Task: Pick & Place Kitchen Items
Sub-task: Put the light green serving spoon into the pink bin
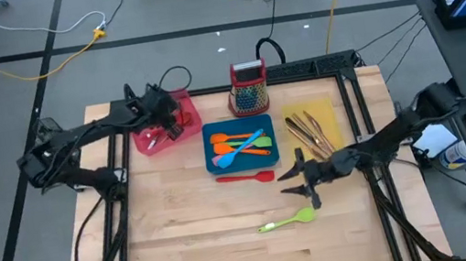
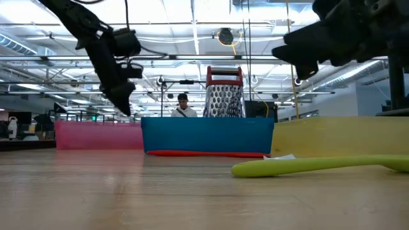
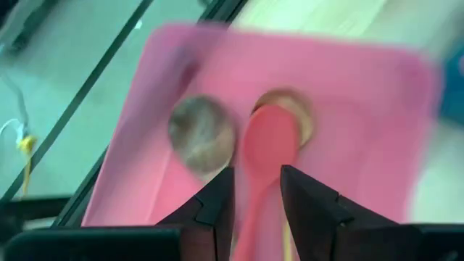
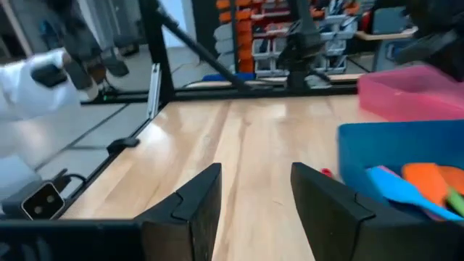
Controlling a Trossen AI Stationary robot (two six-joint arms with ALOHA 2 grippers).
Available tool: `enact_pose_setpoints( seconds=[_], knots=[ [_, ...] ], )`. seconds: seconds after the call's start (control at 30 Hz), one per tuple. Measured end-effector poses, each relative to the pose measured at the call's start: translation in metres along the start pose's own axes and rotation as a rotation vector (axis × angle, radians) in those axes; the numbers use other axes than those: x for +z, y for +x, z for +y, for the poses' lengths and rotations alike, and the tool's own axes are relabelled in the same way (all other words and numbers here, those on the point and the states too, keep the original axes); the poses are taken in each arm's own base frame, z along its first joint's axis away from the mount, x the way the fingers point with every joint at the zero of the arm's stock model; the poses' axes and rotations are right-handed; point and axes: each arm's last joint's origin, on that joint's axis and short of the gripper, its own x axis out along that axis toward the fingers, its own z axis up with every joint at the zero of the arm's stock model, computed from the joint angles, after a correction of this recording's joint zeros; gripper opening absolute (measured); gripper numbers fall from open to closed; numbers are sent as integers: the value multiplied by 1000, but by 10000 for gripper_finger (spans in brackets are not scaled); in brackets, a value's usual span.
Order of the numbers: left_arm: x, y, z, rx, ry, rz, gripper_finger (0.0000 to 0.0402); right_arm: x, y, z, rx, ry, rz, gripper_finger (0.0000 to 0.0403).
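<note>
Three spoons [image 3: 217,134] lie in the pink tray [image 3: 377,109].

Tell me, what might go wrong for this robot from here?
The left gripper is above the pink tray with a red spoon below its open fingers; lifting could drag the spoon out. The right gripper hangs near the green spatula and may nudge this thin piece instead of gripping it.

2 matte black jointed arms trailing black cables, each gripper [image 3: 257,210] with wedge-shaped black fingers
</note>
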Motion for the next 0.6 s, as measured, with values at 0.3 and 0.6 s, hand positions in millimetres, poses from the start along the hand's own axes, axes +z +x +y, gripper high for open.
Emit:
enact_pose_setpoints(
  seconds=[0.3,0.6],
  knots=[
    [7,-38,-16,-109,-22,-164,118,-13,39,25,54,14,98,160],
    [8,-57,-37,-209,20,-232,118,-31,67,52,37,34,440,160]
  ],
)
